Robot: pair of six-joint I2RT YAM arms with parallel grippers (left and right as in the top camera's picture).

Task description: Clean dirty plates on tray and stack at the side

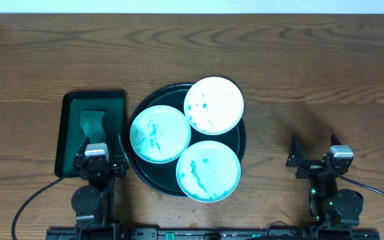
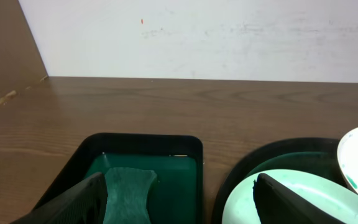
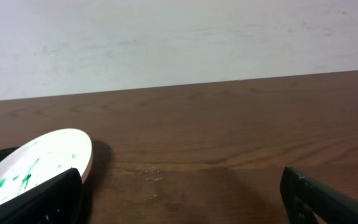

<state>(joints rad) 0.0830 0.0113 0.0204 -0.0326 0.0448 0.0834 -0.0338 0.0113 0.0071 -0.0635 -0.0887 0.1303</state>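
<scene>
White, teal-smeared plates [image 1: 160, 134] crowd the round dark tray [image 1: 149, 177].

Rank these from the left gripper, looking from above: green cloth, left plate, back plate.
From the left gripper:
1. The green cloth, just ahead in the rectangular tray.
2. The left plate, to its right.
3. The back plate, farther right and back.

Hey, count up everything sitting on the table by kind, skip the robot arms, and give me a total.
White plates: 3
Round black-green tray: 1
Rectangular dark-green tray: 1
Green cloth: 1
Total: 6
</scene>
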